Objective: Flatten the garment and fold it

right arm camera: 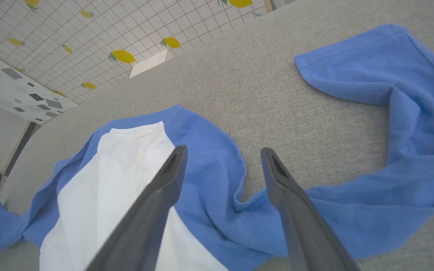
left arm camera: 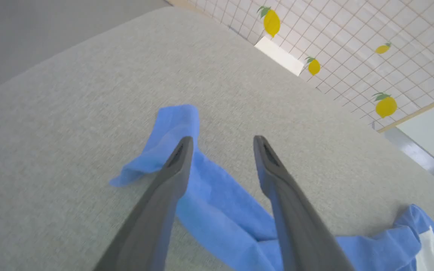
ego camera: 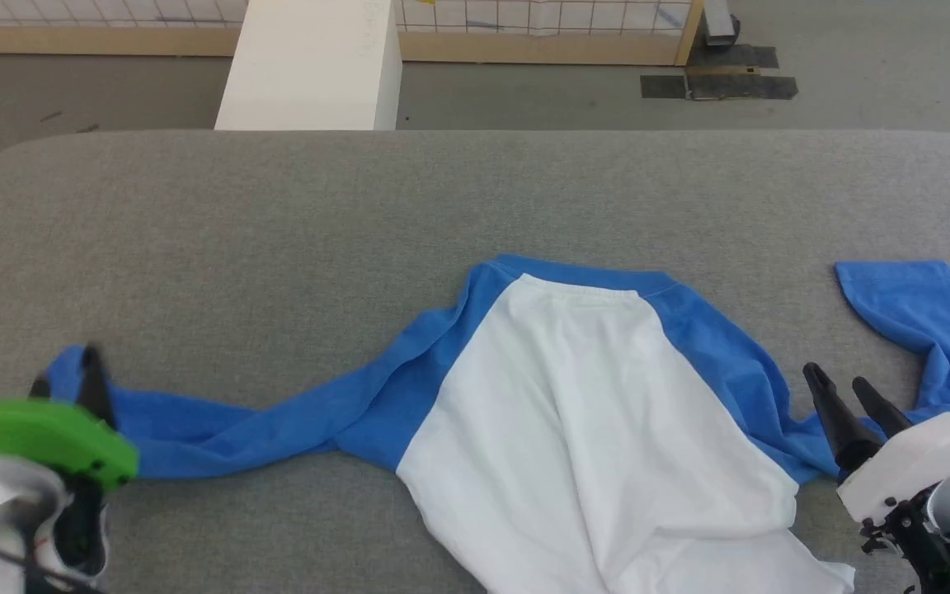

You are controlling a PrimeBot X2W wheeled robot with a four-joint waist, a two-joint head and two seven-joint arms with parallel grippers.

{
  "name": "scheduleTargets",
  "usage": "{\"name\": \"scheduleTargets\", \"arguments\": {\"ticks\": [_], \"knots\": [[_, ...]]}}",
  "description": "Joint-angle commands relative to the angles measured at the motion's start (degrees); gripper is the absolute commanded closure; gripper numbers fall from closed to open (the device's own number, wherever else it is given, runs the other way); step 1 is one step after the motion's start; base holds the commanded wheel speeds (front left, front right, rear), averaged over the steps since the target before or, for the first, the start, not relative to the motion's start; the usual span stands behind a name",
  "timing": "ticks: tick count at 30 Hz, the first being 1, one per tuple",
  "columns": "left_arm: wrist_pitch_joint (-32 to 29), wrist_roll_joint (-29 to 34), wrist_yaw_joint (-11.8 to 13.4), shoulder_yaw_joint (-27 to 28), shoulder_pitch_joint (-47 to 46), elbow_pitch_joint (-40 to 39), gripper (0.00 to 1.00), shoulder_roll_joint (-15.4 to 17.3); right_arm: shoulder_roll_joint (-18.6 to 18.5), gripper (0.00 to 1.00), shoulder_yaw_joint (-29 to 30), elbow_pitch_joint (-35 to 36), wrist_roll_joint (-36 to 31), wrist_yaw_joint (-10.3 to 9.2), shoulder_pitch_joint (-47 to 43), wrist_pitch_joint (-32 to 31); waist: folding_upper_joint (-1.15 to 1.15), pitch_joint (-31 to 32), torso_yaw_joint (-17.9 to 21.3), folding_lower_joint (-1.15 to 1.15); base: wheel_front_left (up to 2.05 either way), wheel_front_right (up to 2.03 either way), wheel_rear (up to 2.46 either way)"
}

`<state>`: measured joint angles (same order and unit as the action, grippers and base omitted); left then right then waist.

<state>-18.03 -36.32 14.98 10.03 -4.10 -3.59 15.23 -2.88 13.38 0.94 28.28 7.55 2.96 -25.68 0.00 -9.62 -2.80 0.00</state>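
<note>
The garment lies on my grey counter, white body in the middle and blue sleeves trailing to either side, and I see my left pincer spread wide over the left sleeve end, gripping nothing, while my right pincer gapes empty above the right sleeve.

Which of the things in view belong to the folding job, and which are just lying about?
Job:
- garment, sleeves twisted
- left tool, open over one sleeve end
- right tool, open by the other sleeve
- grey table under the garment

Lying about:
- white block beyond the table
- dark patches on the floor
- lemon-patterned wall
</note>
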Motion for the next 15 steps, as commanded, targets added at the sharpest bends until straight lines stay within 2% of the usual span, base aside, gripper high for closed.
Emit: {"name": "scheduleTargets", "arguments": {"ticks": [1,5,9,13,15], "knots": [[-0.4,2.8,-1.9,-3.1,-2.4,-2.2,0.00,2.1,0.0,0.00,0.1,-0.2,0.3,-0.06,-0.9,0.3,0.00,0.2,0.3,0.00,0.00,0.00,0.00],[-5.5,8.2,-6.7,-14.2,-5.5,-6.3,0.00,4.6,0.0,0.00,0.0,-0.8,0.8,-0.06,-1.1,0.5,0.00,0.3,0.8,0.00,0.00,0.00,0.00],[-12.6,10.6,-11.7,-25.2,-8.0,-5.6,0.00,4.3,0.0,0.00,-0.6,-1.5,1.3,-0.06,-0.9,0.7,0.00,0.0,1.5,0.00,0.00,0.00,0.00],[-19.5,11.2,-13.9,-31.4,-8.4,-2.2,0.00,4.0,0.0,0.00,-1.1,-2.0,1.6,-0.06,-0.5,1.1,0.00,-0.5,2.4,0.00,0.00,0.00,0.00],[-20.6,12.0,-13.7,-32.3,-9.0,-1.2,0.00,4.1,0.0,0.00,-1.4,-2.4,1.6,-0.06,-0.2,1.2,0.00,-0.7,2.8,0.00,0.00,0.00,0.00]]}}
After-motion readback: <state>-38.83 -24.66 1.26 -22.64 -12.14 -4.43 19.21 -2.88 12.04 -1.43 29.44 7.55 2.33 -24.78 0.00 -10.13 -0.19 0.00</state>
